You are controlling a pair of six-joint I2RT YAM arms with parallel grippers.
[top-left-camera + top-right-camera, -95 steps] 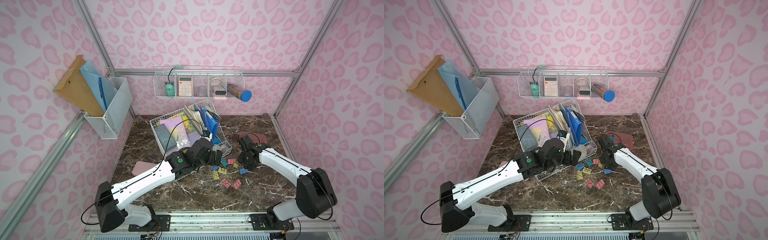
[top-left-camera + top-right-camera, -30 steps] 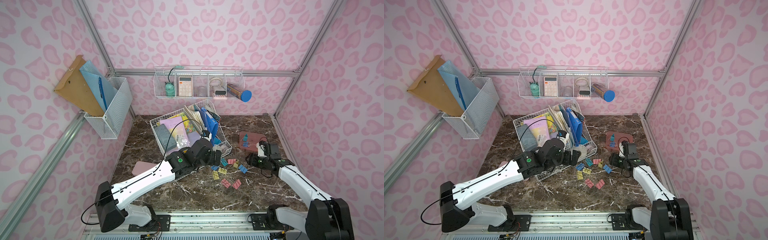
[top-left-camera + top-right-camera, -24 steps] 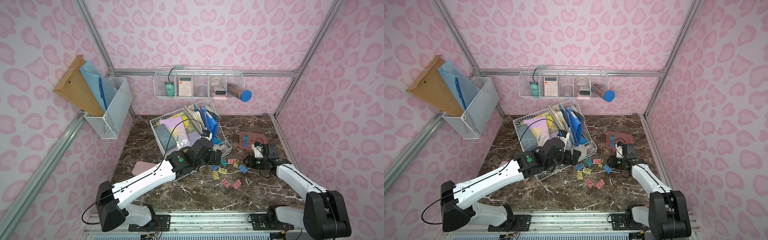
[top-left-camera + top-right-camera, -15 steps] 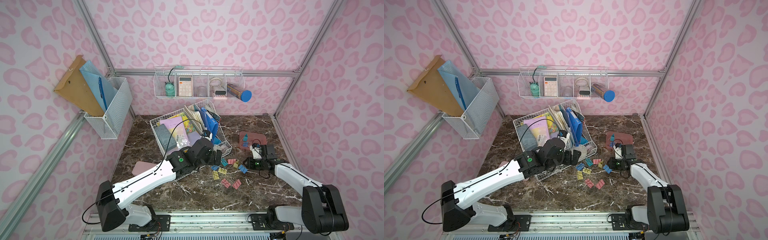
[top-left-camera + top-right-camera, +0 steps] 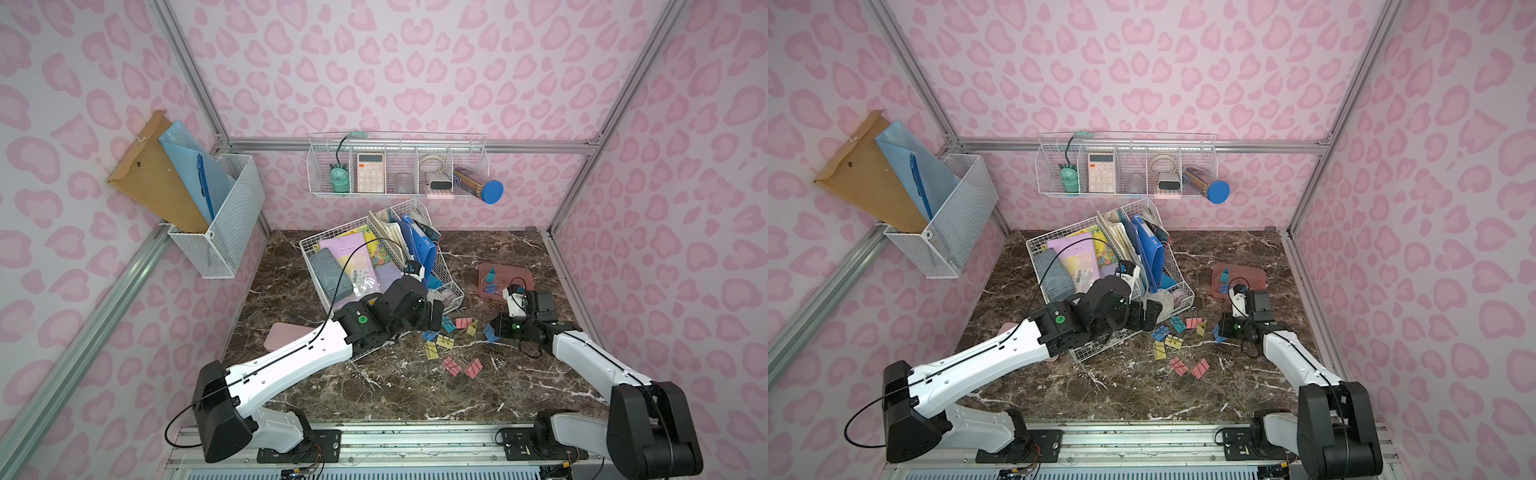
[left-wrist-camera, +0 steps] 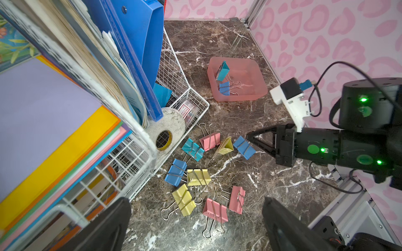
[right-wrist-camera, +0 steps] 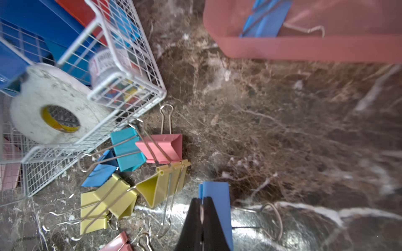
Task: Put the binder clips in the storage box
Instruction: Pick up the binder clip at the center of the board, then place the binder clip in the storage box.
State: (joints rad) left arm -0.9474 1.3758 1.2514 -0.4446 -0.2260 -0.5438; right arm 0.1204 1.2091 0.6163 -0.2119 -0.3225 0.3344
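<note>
On the marble table (image 5: 415,390), by the wire organiser (image 5: 308,246): third clip being picked.
Storage box (image 6: 239,97) holds two binder clips (image 6: 225,88); the rest lie loose by the organiser. Left gripper (image 5: 436,316) hovers there, jaws wide. Right gripper (image 7: 201,203) is closed against a blue clip (image 7: 217,195); hold unclear, so lift gently, then carry boxward.

A large white wire desk organiser (image 6: 142,132) sits on the dark brown marble tabletop (image 5: 415,390). Inside it are an upright blue plastic folder (image 5: 420,249), a grey fabric pouch (image 5: 332,277) and a white tape roll with a yellow core (image 6: 169,121). A flat pale-pink rounded case (image 5: 286,336) lies near its left wall.
</note>
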